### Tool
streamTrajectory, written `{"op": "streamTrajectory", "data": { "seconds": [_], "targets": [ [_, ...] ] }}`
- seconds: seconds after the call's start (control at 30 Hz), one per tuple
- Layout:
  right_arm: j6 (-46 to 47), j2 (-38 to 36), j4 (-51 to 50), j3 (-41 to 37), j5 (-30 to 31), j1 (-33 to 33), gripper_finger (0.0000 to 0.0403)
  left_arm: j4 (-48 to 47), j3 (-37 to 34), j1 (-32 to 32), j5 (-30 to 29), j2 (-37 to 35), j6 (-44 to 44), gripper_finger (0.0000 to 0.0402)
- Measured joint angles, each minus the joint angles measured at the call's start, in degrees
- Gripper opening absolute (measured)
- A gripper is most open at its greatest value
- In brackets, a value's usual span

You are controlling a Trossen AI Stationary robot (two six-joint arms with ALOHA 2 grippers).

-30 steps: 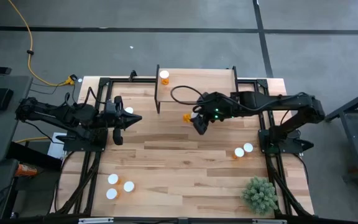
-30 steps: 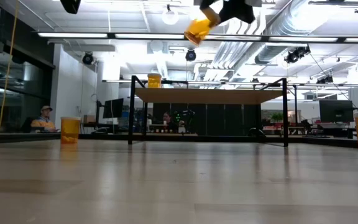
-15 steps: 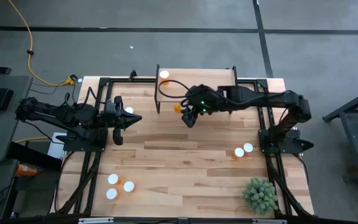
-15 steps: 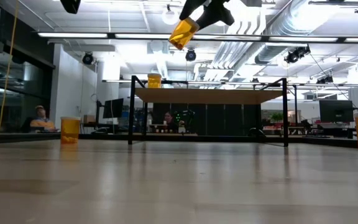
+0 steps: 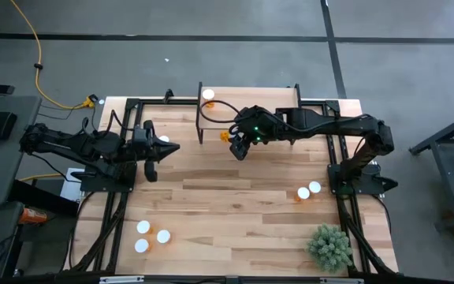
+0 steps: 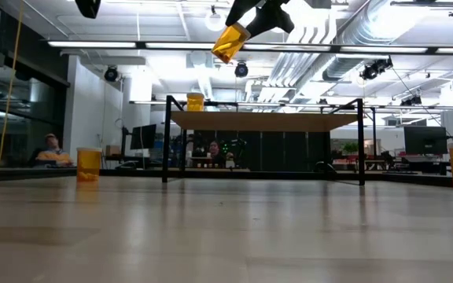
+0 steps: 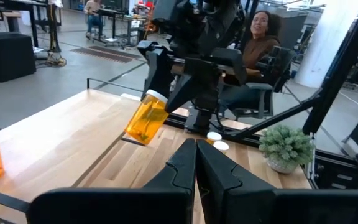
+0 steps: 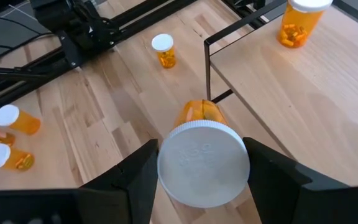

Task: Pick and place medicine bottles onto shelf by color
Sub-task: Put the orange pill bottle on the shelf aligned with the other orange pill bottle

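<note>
We see the right end effector gripping a tilted orange pill bottle above the bench, beside the shelf; the left end effector waits closed.

1. No readable text, label, brand, number or sign shows in any view.
2. The round white cap of the translucent orange pill bottle bears faint raised marks — too blurred to read.

Tilted amber bottle aloft beside shelf.
</note>
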Motion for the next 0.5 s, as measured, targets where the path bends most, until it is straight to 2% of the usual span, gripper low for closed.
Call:
{"op": "streamTrajectory", "data": {
  "seconds": [0.27, 0.5],
  "targets": [
    [-0.42, 0.0, 0.0, -0.02, 0.0, 0.0, 0.0197, 0.24, 0.0, 0.02, -5.77, 1.56, 0.0, 0.0],
    [-0.42, 0.0, 0.0, -0.02, 0.0, 0.0, 0.0197, 2.79, 0.02, 2.62, -5.04, 6.34, -0.06, 0.0]
  ]
}}
